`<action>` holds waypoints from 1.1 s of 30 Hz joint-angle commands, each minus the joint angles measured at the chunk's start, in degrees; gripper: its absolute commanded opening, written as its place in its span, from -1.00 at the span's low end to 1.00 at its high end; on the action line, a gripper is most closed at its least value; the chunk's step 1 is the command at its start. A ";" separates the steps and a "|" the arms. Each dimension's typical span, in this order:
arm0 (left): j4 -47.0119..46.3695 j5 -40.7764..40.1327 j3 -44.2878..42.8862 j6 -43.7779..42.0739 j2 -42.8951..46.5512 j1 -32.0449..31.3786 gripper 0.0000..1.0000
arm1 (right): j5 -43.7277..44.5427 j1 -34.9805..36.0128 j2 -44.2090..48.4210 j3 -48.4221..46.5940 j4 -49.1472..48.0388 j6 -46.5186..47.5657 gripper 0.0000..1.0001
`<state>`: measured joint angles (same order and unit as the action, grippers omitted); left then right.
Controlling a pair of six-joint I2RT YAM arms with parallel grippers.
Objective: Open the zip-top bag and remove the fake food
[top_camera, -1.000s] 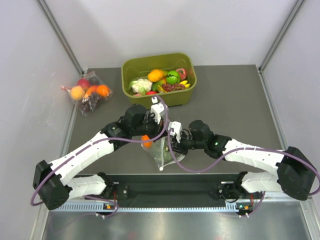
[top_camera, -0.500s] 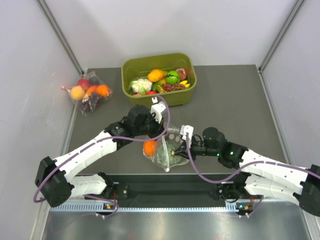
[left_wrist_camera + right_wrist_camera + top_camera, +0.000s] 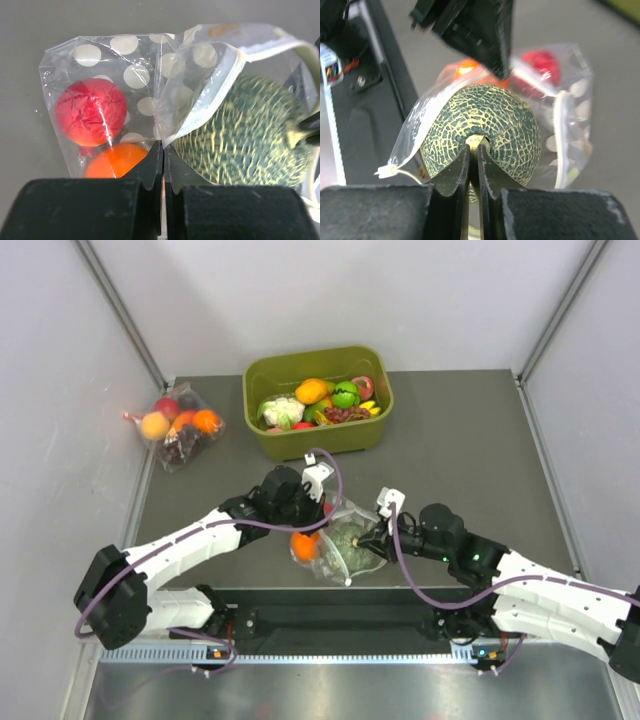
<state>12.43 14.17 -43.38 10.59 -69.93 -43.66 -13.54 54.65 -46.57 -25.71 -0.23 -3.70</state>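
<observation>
Left claw (image 3: pixel 162 150) is closed narrow on a fold of the dotted bag (image 3: pixel 125 65) beside its open zip rim. Judging by the pose, it serves as an anchor, so the plastic has something to pull against. Right claw (image 3: pixel 474 150) is clamped on the pale stem of the green pumpkin (image 3: pixel 485 120), the one part slim enough for a sure hold. The pumpkin sits in the bag's mouth with the rim draped over it. Deeper inside, the red fruit (image 3: pixel 90 111) and the orange fruit (image 3: pixel 117 160) lie together toward the closed end.

The bag rests on the table (image 3: pixel 450 440) near its front edge, between the arms and well apart from the tub (image 3: pixel 318 365). Its length runs left to right, mouth and pumpkin stem pointing at the right arm.
</observation>
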 commanded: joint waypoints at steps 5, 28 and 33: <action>-4.34 0.59 1.63 0.40 1.64 -0.11 -1.00 | 13.26 0.72 3.85 -0.04 -4.69 -4.38 -1.00; -7.68 -6.08 2.07 1.89 -4.60 -0.46 -1.00 | 21.19 0.72 9.47 -1.53 -3.64 -11.59 -1.00; -6.45 -9.17 -1.18 1.72 -7.50 -0.46 -1.00 | 22.24 0.63 11.14 -2.85 -0.04 -11.68 -1.00</action>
<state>7.75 8.19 -41.28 12.21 -76.20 -44.03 6.92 54.70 -37.01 -24.56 -0.32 -14.76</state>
